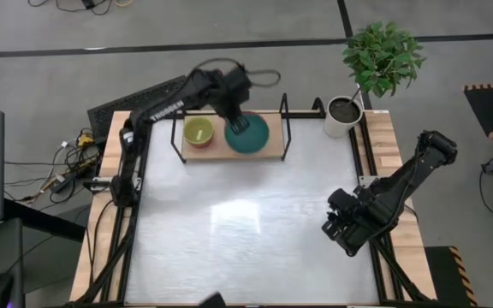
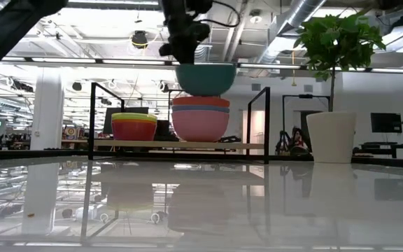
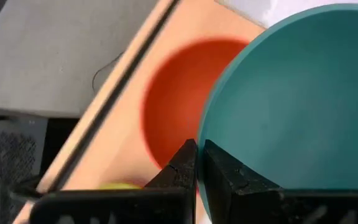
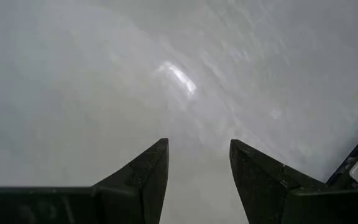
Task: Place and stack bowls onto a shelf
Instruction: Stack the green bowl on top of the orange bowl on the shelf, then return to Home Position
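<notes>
My left gripper [image 1: 239, 125] is over the shelf [image 1: 213, 151], shut on the teal bowl [image 2: 205, 78]. In the low view the teal bowl hangs just above a stack of larger bowls [image 2: 200, 119], red on top, then blue, then pink, which rests on the wooden board. The red bowl [image 3: 173, 106] shows below the teal one [image 3: 303, 93] in the left wrist view. A stack of small bowls [image 2: 133, 127], yellow on top [image 1: 198, 131], rests on the left part of the board. My right gripper [image 1: 336, 229] is open above the table's right side [image 4: 197, 149], touching nothing. My left gripper holds the teal bowl by its rim [image 3: 201, 138], pinched with one finger [image 3: 225, 171] inside the bowl and the other finger [image 3: 180, 165] outside. The fingers come from above, pointing down. The bowl is lifted clear and nearly level, right above the red bowl.
The shelf's black upright posts [image 2: 266, 122] stand at both ends of the board. A white plant pot [image 1: 344, 115] with a green plant stands at the table's far right corner. The white tabletop [image 1: 246, 239] lies bare between the shelf and the near edge.
</notes>
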